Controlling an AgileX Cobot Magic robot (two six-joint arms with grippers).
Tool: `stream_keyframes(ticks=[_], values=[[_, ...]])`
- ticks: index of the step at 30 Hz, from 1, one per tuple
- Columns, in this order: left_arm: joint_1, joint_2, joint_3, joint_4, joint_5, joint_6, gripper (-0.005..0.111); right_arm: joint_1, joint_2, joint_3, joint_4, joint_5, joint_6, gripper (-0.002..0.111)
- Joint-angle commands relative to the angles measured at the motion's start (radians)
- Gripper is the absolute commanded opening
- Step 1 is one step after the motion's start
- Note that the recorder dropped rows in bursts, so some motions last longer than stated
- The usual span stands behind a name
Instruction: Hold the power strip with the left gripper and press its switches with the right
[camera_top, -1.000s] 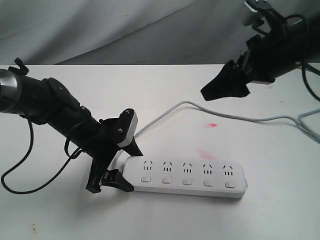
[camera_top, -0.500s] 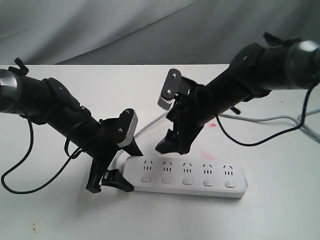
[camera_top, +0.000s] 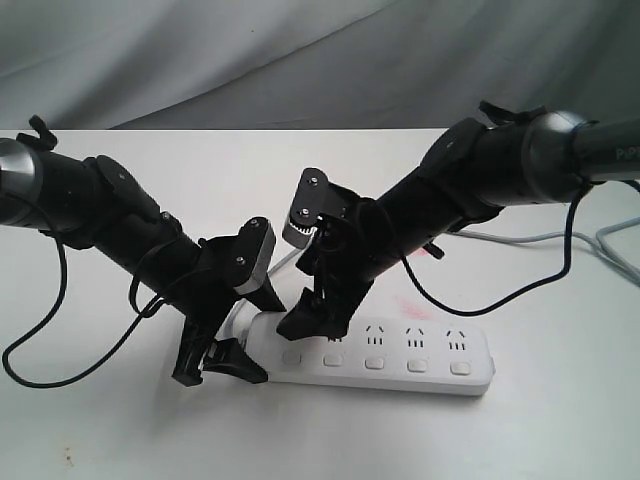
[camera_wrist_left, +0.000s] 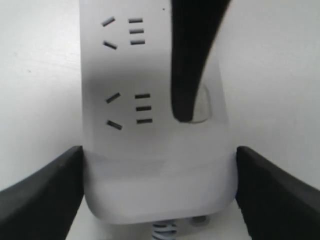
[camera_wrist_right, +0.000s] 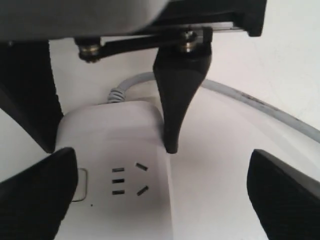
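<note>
In the exterior view, the left gripper (camera_top: 268, 343) pinches the cord end of the power strip (camera_top: 420, 345), with one finger on each long side. The strip lies flat on the white table (camera_top: 520, 430) and runs away from its fingertips. The right gripper (camera_top: 312, 308) tilts down just beyond those tips, its lower finger at the first of the switches (camera_top: 375, 362). The other four switches lie farther along, uncovered. The grey cord (camera_top: 520, 238) trails off under the right arm.

In the left wrist view, the strip's rounded end sits between the left gripper's fingers (camera_wrist_left: 45, 190), which are against both of its sides. Just ahead of them, a black finger (camera_wrist_left: 187, 60) of the right gripper comes down on the nearest switch. It is still above the button, not touching it yet.

In the right wrist view, the right gripper's fingers (camera_wrist_right: 285, 200) are spread wide, one over the strip's switch side and the other over bare table. The first socket lies between them. Beyond it, a left gripper finger (camera_wrist_right: 177, 95) rests against the strip's edge.
</note>
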Motion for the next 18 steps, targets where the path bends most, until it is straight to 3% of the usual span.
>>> stream_keyframes(ticks=[1,10,18], values=[[-0.005,0.000,-0.005,0.012,-0.048,0.006,0.000,0.018,0.001,-0.004,-0.003,0.014,-0.014,0.084],[-0.005,0.000,-0.005,0.012,-0.048,0.006,0.000,0.060,0.001,0.047,-0.044,-0.134,-0.011,0.084],[-0.005,0.000,-0.005,0.012,-0.048,0.006,0.000,0.060,0.001,0.049,-0.046,-0.138,-0.011,0.084]])
